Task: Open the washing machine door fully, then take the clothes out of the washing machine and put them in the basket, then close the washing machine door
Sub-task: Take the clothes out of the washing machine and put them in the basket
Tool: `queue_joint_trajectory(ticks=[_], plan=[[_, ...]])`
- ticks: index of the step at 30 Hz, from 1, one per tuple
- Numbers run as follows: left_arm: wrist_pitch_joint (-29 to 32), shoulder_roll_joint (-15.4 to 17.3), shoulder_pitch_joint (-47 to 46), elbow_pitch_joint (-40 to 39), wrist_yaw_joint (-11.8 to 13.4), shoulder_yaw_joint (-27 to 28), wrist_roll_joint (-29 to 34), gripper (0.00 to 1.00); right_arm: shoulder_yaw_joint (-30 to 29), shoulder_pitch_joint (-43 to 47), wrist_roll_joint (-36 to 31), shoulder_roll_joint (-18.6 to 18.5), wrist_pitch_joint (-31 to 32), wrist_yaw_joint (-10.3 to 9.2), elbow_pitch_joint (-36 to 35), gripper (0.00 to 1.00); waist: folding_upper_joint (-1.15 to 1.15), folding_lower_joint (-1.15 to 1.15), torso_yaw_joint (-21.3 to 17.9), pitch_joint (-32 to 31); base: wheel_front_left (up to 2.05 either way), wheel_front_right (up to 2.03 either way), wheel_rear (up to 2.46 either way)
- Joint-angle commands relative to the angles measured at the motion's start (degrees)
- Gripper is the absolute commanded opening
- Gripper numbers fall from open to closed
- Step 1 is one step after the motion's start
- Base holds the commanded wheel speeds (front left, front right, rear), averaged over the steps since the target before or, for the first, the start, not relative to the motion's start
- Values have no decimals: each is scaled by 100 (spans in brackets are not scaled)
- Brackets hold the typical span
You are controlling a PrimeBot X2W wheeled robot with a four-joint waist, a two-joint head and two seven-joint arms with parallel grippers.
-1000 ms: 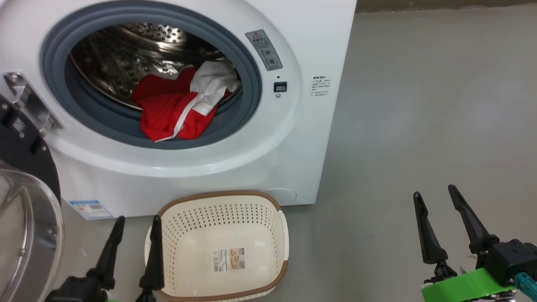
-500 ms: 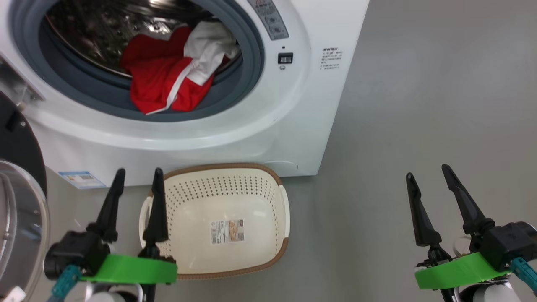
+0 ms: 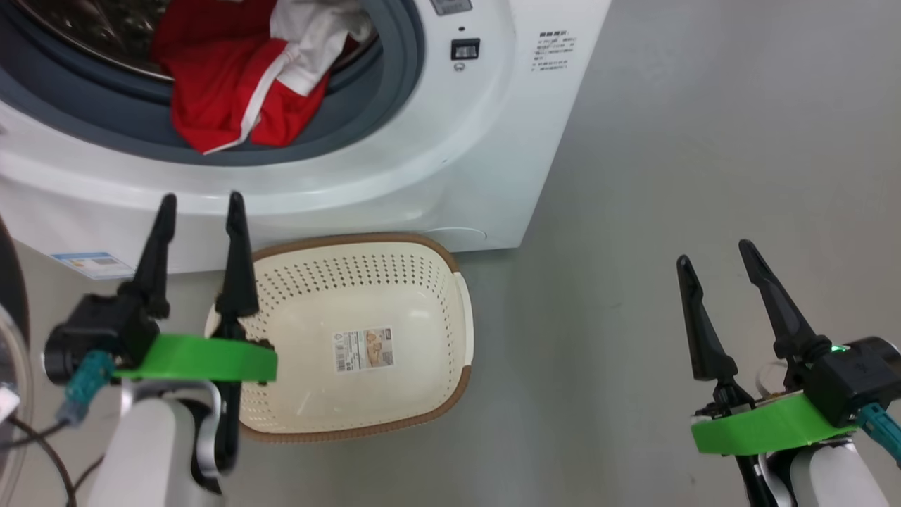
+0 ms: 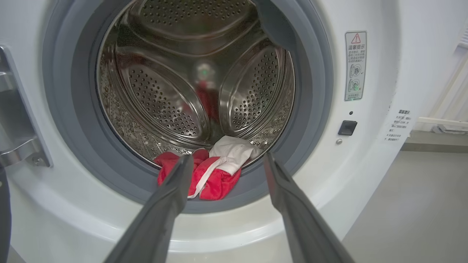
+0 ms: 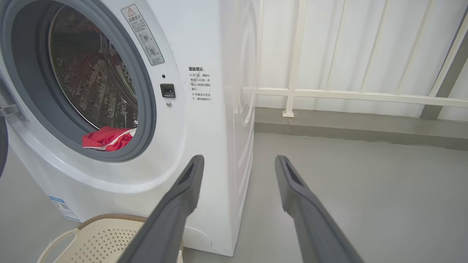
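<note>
So here's where I'm at. Both my grippers are wide open and holding nothing. My left gripper (image 3: 201,197) hangs in front of the washing machine (image 3: 422,176), fingers pointing at the clothes in its opening. From my head camera its inner finger crosses the left edge of the basket (image 3: 352,241), but I can't tell if it's actually touching or just above it. Through the left wrist camera the two fingers frame the clothes (image 3: 225,91) pretty neatly, with a gap between them and the fabric.

The clothes are a red bundle with a white stripe and a white panel, sitting at the bottom front of the steel drum (image 4: 190,73) and spilling onto the grey rubber ring (image 4: 73,128).

The door (image 3: 10,289) is swung open to my left. I only get a dark sliver of its rim at the edge of the head view, plus the metal hinge (image 4: 18,146) in the left wrist view.

The basket sits on the grey floor (image 3: 669,141) just in front of the machine, under the opening, with a paper label (image 3: 362,348) on its bottom.

My right gripper (image 3: 712,251) is well off to the right over bare floor, away from the machine and basket.
</note>
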Motion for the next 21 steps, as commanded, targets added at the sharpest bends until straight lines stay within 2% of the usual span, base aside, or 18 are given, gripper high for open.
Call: queue_joint_trajectory(ticks=[1, 13, 21], plan=[[-43, 186, -342, 44, 55, 216, 63, 100, 181, -218, -24, -64, -37, 36, -131, 100, 0, 0, -89, 162, 0, 0, 0], [-43, 417, -1582, 992, 27, 318, 0, 100, 242, -520, -2, -64, -37, 36, -158, 100, 0, 0, -284, 706, 0, 0, 0], [-40, 622, -2315, 1718, 99, 343, 73, 100, 298, -654, -5, -64, -37, 36, -164, 100, 0, 0, -369, 979, 0, 0, 0]])
